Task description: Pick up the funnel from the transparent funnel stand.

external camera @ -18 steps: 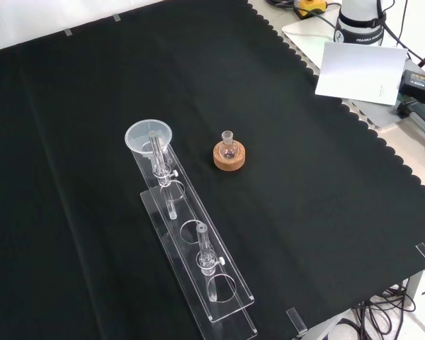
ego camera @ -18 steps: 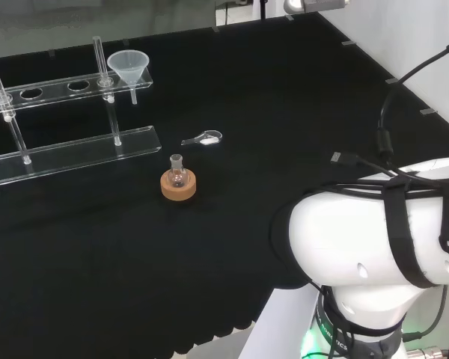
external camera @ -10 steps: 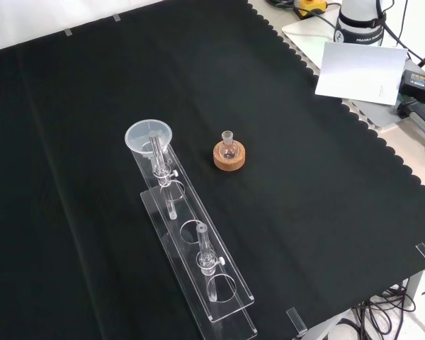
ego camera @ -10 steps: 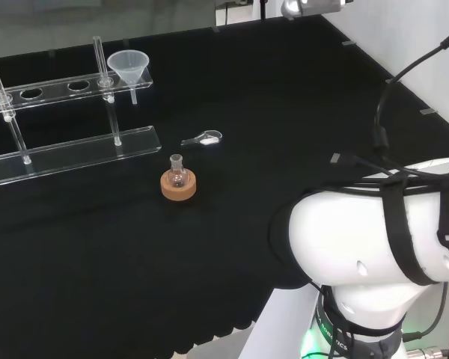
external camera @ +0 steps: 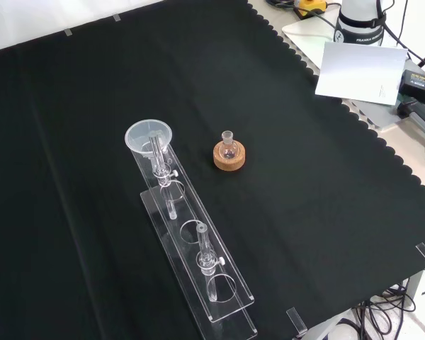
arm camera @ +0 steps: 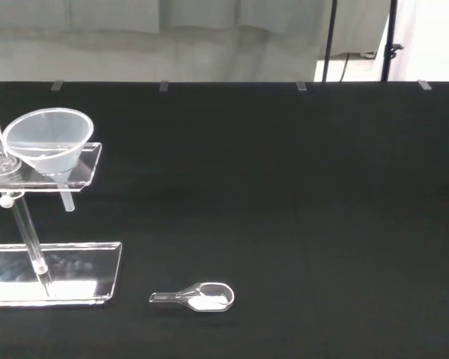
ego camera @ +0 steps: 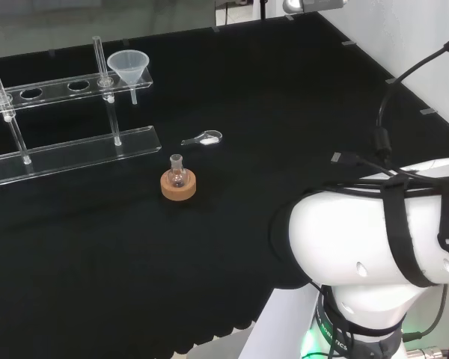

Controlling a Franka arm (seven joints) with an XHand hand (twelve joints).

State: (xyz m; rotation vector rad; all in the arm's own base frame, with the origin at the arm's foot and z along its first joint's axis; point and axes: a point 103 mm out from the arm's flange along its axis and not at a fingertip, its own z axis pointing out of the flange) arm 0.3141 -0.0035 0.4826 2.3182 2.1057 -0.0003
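No readable text, label or number is showing on the funnel point(ego camera: 129, 66), its clear stand point(ego camera: 67, 86), or anywhere else around that stand.

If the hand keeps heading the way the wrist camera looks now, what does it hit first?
Judging by the wrist view, nothing soon: straight ahead is bare black cloth. The funnel in the transparent funnel stand sits well off to one side, and the small scoop lies low and nearer. Depth is uncertain.
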